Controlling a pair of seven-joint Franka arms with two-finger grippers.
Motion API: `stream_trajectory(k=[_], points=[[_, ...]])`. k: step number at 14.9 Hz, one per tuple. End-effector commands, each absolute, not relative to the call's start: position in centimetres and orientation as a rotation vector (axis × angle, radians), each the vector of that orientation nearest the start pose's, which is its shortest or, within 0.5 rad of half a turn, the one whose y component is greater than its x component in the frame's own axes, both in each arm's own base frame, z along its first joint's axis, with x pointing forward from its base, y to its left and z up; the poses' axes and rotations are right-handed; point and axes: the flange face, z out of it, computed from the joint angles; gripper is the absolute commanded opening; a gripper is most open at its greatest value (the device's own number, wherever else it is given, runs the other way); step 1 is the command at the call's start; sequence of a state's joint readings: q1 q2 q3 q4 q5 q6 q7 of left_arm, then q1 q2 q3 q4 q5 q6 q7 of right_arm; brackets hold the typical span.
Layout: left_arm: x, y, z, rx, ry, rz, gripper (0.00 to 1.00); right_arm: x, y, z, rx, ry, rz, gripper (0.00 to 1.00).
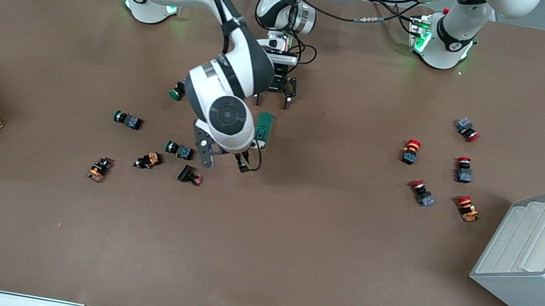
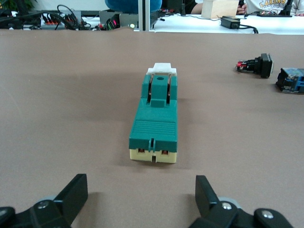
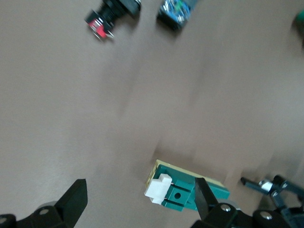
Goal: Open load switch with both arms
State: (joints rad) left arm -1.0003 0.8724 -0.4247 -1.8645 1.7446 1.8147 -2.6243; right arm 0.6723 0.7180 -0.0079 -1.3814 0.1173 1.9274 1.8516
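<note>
The load switch (image 1: 264, 130) lies flat on the table (image 1: 290, 244) near its middle, free of both claws. It looks light, rigid and smooth, likely to skid unless pinched across its long green flanks. The left gripper (image 1: 275, 99) sits low just beside one end, spread wide and empty; the right gripper (image 1: 225, 159) hovers over the white-tab end, also wide open and empty.
</note>
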Motion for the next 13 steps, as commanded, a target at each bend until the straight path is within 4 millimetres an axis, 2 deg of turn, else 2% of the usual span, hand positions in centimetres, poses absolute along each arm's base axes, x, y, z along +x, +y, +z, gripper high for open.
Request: stream_trajectory(k=[1,3,5,7,13], points=[[16.4,-56.9,5.1,-2.634,0.020,-1.733,0.99,54.7,46.0,24.4,-2.606,2.019,0.268,1.00],[16.3,-56.9,5.0,-2.634,0.020,-1.734,0.99,54.6,46.2,23.1,-2.588,2.059,0.293,1.00],[16.1,-56.9,4.9,-2.644,0.002,-1.737,0.99,54.3,46.5,23.1,-2.567,2.075,0.352,1.00],[15.7,-56.8,4.6,-2.648,0.002,-1.737,0.99,53.2,47.3,23.0,-2.598,2.063,0.367,1.00],[15.5,-56.5,4.3,-2.645,0.011,-1.728,0.99,51.4,48.1,22.4,-2.675,2.052,0.390,1.00]])
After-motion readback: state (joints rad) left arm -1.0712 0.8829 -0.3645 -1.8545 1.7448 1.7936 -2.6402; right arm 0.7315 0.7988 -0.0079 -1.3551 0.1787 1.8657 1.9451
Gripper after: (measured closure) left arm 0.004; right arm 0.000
